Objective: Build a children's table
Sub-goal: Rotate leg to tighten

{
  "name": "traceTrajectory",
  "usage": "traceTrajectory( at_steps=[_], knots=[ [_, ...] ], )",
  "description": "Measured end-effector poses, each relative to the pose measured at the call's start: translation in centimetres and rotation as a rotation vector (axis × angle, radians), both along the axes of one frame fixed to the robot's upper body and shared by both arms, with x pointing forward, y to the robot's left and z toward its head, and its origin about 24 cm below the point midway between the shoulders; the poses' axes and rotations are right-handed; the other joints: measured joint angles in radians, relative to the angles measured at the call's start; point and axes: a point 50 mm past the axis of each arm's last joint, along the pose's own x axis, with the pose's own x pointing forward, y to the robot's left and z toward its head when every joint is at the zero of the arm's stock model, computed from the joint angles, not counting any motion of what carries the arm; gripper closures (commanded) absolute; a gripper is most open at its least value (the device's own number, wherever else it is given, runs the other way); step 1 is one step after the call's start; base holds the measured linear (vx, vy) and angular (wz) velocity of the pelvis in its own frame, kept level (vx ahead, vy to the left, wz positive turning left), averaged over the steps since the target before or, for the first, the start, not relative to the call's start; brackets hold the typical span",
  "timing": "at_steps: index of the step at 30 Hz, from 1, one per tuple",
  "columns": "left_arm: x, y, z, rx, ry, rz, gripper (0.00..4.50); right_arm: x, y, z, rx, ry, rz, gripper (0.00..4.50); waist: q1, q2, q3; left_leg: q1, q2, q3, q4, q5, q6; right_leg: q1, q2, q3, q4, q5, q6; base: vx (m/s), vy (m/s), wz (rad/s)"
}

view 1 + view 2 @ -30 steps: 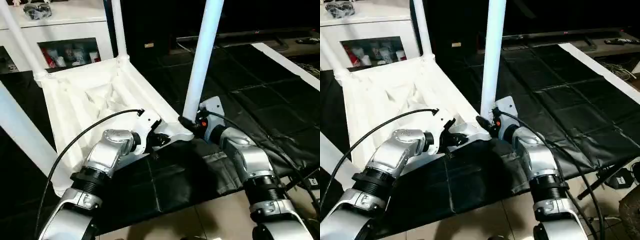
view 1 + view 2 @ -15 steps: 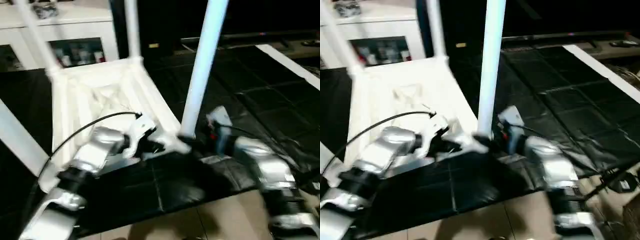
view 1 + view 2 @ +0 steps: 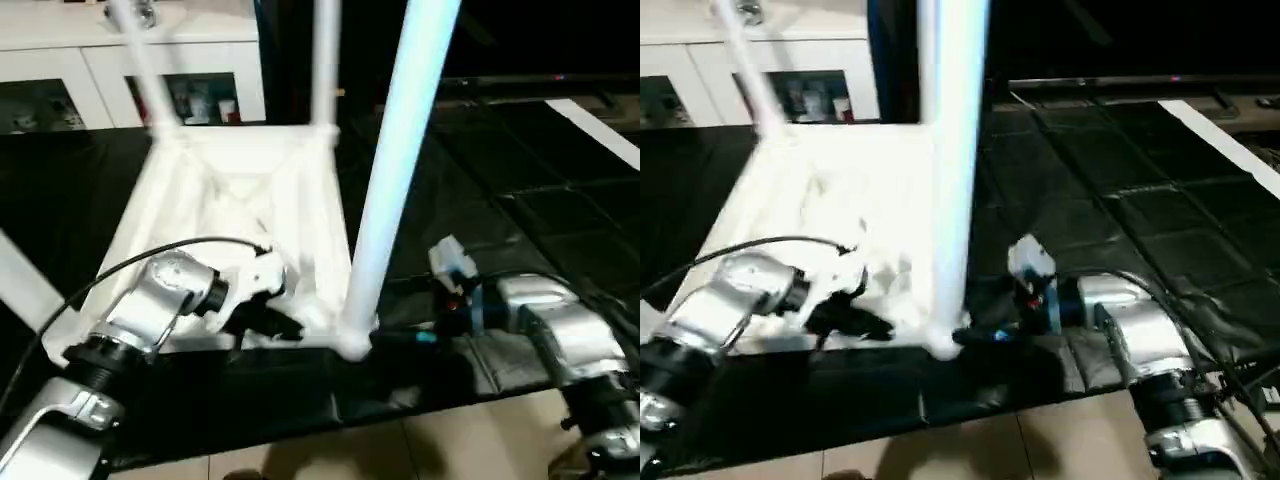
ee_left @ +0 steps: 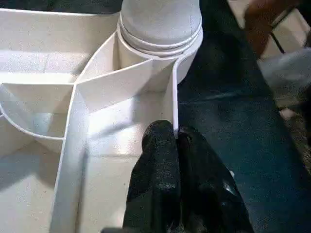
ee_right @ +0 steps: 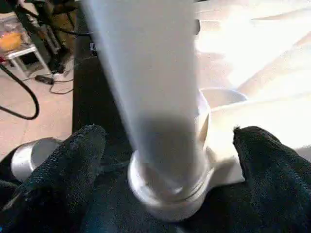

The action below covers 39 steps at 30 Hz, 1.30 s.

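Note:
The children's table lies upside down, its white ribbed top (image 3: 230, 215) on a black mat. A long white leg (image 3: 400, 150) stands upright in the near corner socket (image 3: 350, 342), and two more legs (image 3: 325, 60) rise from the far corners. My left gripper (image 4: 176, 138) is shut on the top's thin rim wall (image 4: 173, 107) beside that socket. My right gripper (image 5: 167, 145) is open, with one black finger (image 5: 63, 165) on each side of the leg's base (image 5: 170, 194) and a gap to the leg.
A white cabinet with glass doors (image 3: 150, 80) stands behind the table. The black mat (image 3: 520, 200) spreads to the right, with a white strip (image 3: 600, 120) at its far edge. Tiled floor (image 3: 450, 450) shows at the near edge. A black cable (image 3: 150, 260) arcs over my left forearm.
My right gripper has opened around the near leg's base. My left gripper stays shut on the rim. The head camera has shifted, so the whole picture has moved.

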Motion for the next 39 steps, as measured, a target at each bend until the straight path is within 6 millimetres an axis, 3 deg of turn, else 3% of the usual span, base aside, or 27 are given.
traceTrajectory(
  at_steps=[18,28,31,36,38,39],
  knots=[
    [-0.2,-0.5,-0.1,0.001,-0.026,-0.060,4.50,0.2,1.0,-0.3,0.001,0.053,0.154,1.73,0.002,-0.012,-0.002,0.001,0.000,0.001,0.001,0.000,0.000,0.001,0.000,0.002,0.002,-0.001,0.002,0.000,0.000,0.00],
    [-0.1,-0.6,-0.3,-0.010,-0.024,-0.049,4.50,0.2,1.0,-0.4,0.004,0.059,0.156,2.39,0.011,-0.013,-0.002,0.001,0.000,0.001,0.001,0.000,0.000,0.001,0.000,0.003,0.002,-0.001,0.001,0.000,0.000,0.00],
    [0.1,-1.1,-0.4,-0.027,-0.001,-0.010,4.50,0.1,1.0,-0.5,0.026,0.076,0.116,2.43,0.017,-0.013,-0.002,0.002,0.000,0.001,0.001,0.000,0.000,0.001,0.000,0.003,0.003,-0.001,0.001,0.000,0.000,0.00],
    [0.8,-1.0,-0.3,-0.013,0.033,0.128,4.50,0.0,1.2,-1.1,0.060,0.067,-0.056,2.44,0.013,-0.014,-0.001,0.004,0.000,0.001,0.002,0.002,-0.003,0.001,0.000,0.004,0.009,-0.001,0.002,0.000,0.000,0.00],
    [1.2,-1.4,-0.4,-0.015,0.044,0.201,4.50,0.3,1.5,-1.3,0.063,0.047,-0.155,2.46,0.002,-0.013,-0.002,0.004,-0.001,0.001,0.002,0.002,-0.003,0.001,0.000,0.004,0.009,-0.001,0.002,0.000,0.000,0.00],
    [1.5,-1.5,-0.5,-0.024,0.036,0.281,4.50,0.8,1.9,-1.4,0.067,0.034,-0.260,2.47,-0.014,-0.014,-0.001,0.003,-0.001,0.000,0.002,0.003,-0.004,0.002,0.000,0.004,0.009,-0.001,0.002,0.000,0.000,0.00]
  ],
)
